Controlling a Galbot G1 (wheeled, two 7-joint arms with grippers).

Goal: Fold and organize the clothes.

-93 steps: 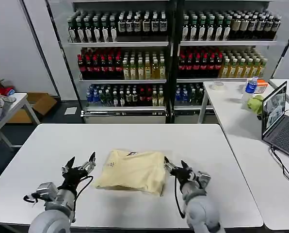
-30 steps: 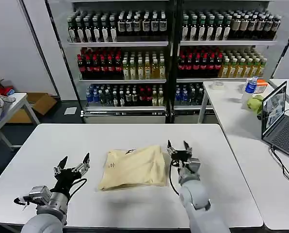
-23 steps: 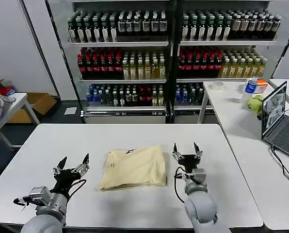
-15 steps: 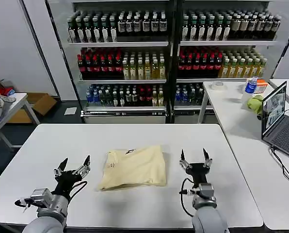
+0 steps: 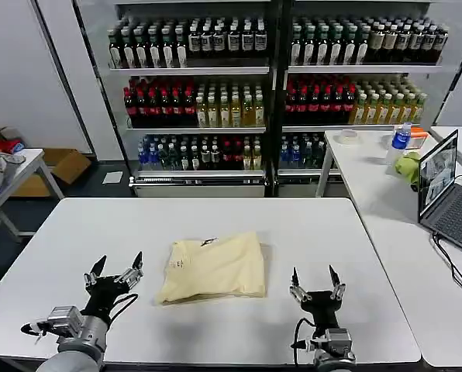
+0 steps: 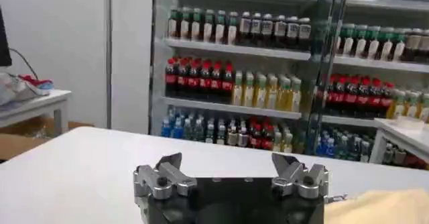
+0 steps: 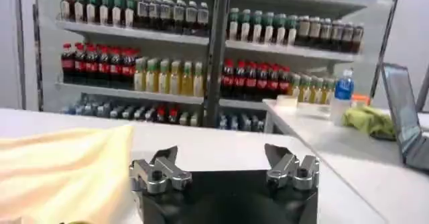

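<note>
Head view: folded cream T-shirt [image 5: 213,268] lies on the white surface [image 5: 308,232] between 2 wide-open, empty hands, left hand [image 5: 114,275] and right hand [image 5: 316,284]. It looks light, soft and limp; best pinched at a folded edge.

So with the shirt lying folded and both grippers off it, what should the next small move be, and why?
Probably none on the cloth: park both arms. The cream T-shirt lies as a compact folded rectangle on the white table. The left gripper and right gripper sit open at the near edge, either side of it, touching nothing.
</note>
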